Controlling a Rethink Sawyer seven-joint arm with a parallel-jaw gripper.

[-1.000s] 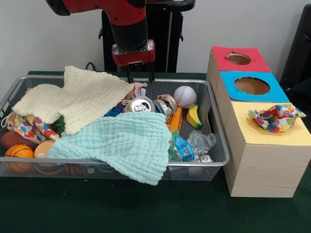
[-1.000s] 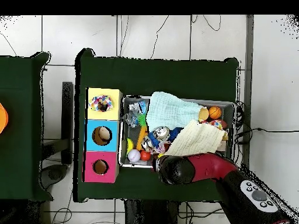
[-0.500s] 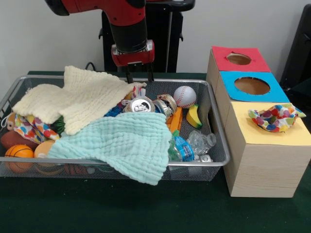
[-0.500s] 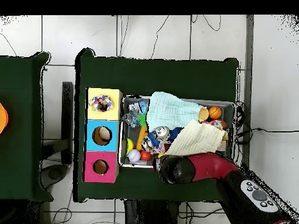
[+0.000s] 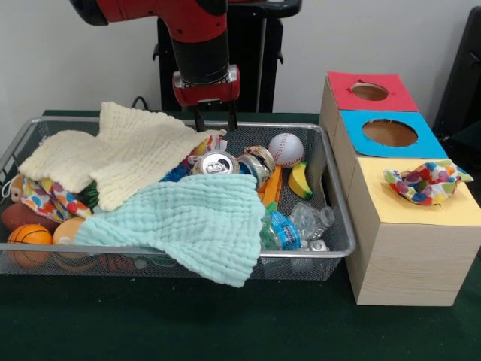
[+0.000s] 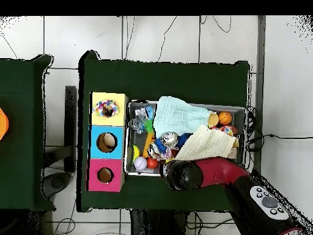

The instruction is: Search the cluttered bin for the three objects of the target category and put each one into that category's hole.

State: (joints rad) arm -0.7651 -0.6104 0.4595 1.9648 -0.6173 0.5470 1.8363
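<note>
At the bin's (image 5: 331,214) twelve o'clock edge the gripper (image 5: 213,119) hangs empty, fingers wide apart. One spotted cloth (image 5: 425,180) lies at the yellow hole; another (image 5: 46,200) waits in the bin at nine o'clock.

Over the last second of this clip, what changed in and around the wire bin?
The hand shifted slightly above the bin's far rim, empty and open, taking hold of nothing. The cream cloth, mint cloth, can, baseball and the patterned cloth on the yellow box stayed put.
</note>
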